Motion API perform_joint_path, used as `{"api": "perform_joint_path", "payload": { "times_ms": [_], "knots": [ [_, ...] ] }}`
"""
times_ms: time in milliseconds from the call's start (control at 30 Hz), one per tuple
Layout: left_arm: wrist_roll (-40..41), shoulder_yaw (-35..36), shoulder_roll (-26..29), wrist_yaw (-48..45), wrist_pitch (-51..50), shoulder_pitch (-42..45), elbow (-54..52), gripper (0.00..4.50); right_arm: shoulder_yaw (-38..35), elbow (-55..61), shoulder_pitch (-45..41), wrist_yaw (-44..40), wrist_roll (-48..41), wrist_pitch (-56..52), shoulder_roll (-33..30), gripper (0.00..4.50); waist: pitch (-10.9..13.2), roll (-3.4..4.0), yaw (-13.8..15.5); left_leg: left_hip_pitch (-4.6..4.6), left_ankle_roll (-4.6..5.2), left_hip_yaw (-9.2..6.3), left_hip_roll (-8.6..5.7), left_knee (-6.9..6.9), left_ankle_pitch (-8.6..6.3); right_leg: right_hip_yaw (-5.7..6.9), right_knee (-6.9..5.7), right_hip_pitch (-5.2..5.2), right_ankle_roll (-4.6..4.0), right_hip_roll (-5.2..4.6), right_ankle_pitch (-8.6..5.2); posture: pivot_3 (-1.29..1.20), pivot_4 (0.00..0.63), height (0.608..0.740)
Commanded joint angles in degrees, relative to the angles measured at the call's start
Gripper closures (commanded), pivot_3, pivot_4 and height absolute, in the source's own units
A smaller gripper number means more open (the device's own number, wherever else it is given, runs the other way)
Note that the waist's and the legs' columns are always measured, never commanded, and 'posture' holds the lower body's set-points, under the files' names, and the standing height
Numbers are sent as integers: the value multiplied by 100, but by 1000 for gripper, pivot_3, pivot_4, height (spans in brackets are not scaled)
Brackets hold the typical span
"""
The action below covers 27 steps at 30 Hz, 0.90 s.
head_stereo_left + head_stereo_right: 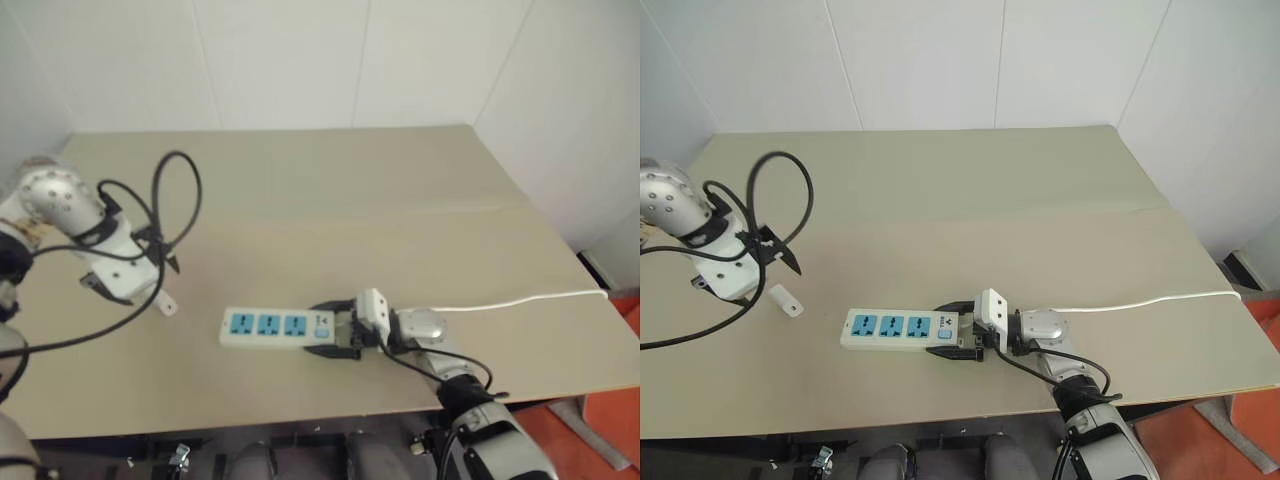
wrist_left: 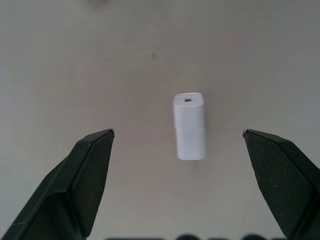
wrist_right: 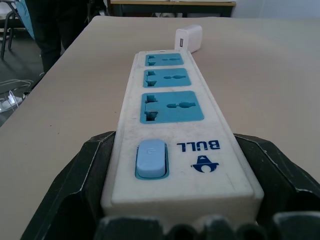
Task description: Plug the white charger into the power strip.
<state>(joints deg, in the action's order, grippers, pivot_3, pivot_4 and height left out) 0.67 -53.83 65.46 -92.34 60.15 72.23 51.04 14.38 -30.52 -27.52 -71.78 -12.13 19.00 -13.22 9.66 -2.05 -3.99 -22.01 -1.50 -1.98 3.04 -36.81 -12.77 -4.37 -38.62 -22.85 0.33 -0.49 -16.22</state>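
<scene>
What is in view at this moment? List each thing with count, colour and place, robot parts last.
white charger: one, white, lying flat on the table, apart from the strip, off its socket end.
power strip: one, white with three blue sockets and a blue switch, near the table's front edge.
cord: one, thin, white, running from the strip's switch end toward the table's right edge.
table: one, beige.
left end effector: one, black fingers, open, above the charger.
right end effector: one, black fingers, clasping the strip's switch end.
</scene>
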Motion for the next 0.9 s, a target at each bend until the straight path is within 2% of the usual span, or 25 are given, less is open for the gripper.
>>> {"api": "perform_joint_path", "payload": {
  "times_ms": [33, 233, 400, 600, 900],
  "knots": [
    [-242, 58, -127, -16, 238, 162, 254, 0, 149, -19, 150, 88, 235, -243, -56, 1081, 0, 0, 6, -1, 0, 0, 0, -1, 0, 0, -5, -3, 3, 0, -2, 0, 150, 740],
    [-590, 262, -450, -16, 367, 135, 669, 0, 139, 131, 235, 196, 219, -369, -70, 1081, 0, 0, 11, -10, 0, 0, -2, -8, 1, -3, -26, -21, 0, 0, -1, 0, 150, 740],
    [-1667, 592, -710, 579, 479, -116, 843, 0, 145, 290, 344, 307, 212, -456, -60, 1081, 0, 0, 13, -11, 1, 0, -3, -8, 1, -4, -25, -22, -1, 0, 0, 0, 150, 740],
    [-2102, 883, -1001, 838, 437, -335, 910, 0, 160, 466, 431, 401, 207, -556, -74, 1081, 0, 0, 16, -15, 0, 0, -3, -9, 1, -4, -28, -25, -3, 0, 1, 0, 150, 740],
    [-2990, 1036, -1123, 1480, 370, -347, 1087, 0, 171, 655, 538, 493, 199, -676, -100, 1081, 0, 0, 14, -17, 0, 0, -4, -9, 1, -4, -28, -25, -3, 0, 1, 0, 150, 740]
  ]
}}
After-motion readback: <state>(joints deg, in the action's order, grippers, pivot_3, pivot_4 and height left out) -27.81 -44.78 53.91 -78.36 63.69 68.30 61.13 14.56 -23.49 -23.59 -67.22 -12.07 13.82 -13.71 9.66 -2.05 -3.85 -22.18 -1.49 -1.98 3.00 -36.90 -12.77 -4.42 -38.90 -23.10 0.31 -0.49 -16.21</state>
